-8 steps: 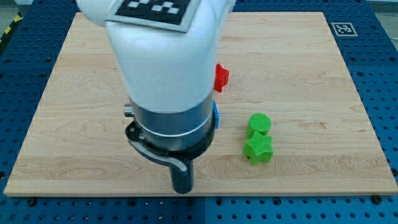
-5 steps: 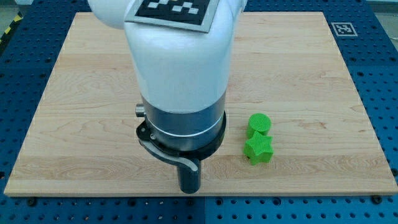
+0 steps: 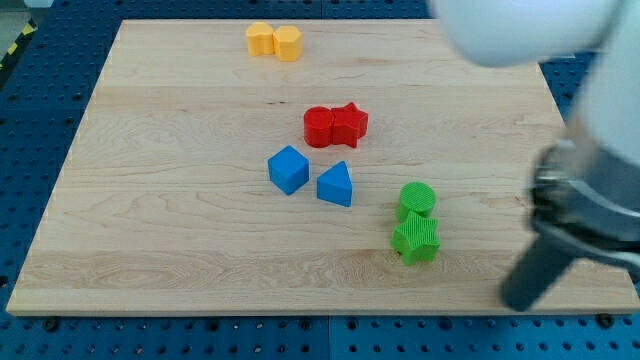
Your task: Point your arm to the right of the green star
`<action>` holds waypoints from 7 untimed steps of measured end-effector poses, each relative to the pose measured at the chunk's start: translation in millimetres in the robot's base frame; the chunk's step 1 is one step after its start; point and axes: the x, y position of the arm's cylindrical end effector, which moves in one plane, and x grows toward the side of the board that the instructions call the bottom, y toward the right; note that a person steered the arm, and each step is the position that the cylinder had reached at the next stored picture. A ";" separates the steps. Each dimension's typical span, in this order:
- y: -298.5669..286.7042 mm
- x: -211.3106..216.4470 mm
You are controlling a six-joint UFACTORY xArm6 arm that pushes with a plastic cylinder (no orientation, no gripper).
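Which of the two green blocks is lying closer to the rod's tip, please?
The green star: it touches the green cylinder on its bottom side, nearer my tip, at the view's lower right.

We've got our tip (image 3: 521,300) down near the view's bottom right corner of the tabletop (image 3: 150,200), well off to the view's right of the green star (image 3: 416,239) and a bit lower than it, not touching anything. The green cylinder (image 3: 417,198) sits right above the star, touching it. Up and to the view's left of the star are the blue triangle (image 3: 335,185) and, just past it, the blue cube (image 3: 288,169). Higher up, a red cylinder (image 3: 319,127) and red star (image 3: 349,124) sit pressed together. Way up top-left of the star are two yellow blocks (image 3: 273,41), side by side.
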 end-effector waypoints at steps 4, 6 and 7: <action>26.6 -47.8; 22.4 -47.8; 12.9 -47.8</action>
